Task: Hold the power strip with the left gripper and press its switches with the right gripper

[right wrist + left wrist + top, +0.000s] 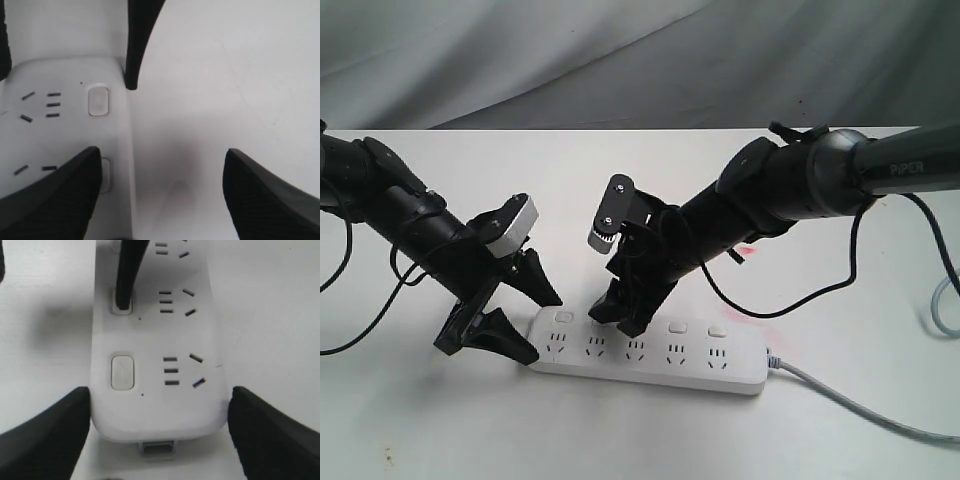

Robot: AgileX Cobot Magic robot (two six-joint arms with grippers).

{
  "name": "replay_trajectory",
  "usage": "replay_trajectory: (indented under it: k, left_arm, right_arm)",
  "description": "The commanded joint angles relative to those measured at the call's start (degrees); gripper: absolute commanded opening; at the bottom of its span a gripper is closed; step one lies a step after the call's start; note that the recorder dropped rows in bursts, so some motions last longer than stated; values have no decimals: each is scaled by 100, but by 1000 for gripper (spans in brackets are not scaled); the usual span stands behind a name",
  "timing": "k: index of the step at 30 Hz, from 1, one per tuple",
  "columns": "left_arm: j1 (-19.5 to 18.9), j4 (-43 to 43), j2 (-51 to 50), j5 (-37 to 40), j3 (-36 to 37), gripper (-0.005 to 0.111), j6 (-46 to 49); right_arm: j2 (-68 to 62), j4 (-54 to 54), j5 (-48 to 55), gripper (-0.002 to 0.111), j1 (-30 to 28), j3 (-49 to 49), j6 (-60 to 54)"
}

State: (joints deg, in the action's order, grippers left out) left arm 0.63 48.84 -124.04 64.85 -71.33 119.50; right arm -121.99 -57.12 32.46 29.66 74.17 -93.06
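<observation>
The white power strip [650,358] lies flat on the table, with its grey cable [860,400] leaving at the right. My left gripper [544,328] straddles the strip's left end [160,410], one black finger against each long side, shut on it. My right gripper [618,315] stands open above the strip. One of its fingertips [121,302] rests on the second switch from the left end. The other hangs beyond the strip's far edge. The first switch [122,372] [98,101] is uncovered, and the second switch [105,175] is mostly hidden under the finger. Two more switches [677,327] show to the right.
A white table [640,440] carries everything, with a grey cloth backdrop [620,60] behind. A faint pink mark [748,252] lies behind the right arm. Black arm cables hang on both sides, and a pale cable loop [945,310] sits at the right edge.
</observation>
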Motion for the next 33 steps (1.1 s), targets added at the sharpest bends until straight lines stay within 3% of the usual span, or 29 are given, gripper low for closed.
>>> replay_trajectory:
  k: [1, 16, 23, 33]
  left_arm:
    - [0, 24, -1, -191, -27, 49, 48]
    - [0, 24, -1, -191, -27, 49, 48]
    - [0, 24, -1, -191, -27, 49, 48]
    - [0, 24, -1, -191, -27, 49, 48]
  right_arm:
    - [-41, 263, -447, 64, 79, -255, -125]
    - [-206, 152, -468, 64, 232, -279, -115]
    - [708, -40, -438, 64, 220, -279, -183]
    - [1453, -136, 456, 64, -676, -279, -295]
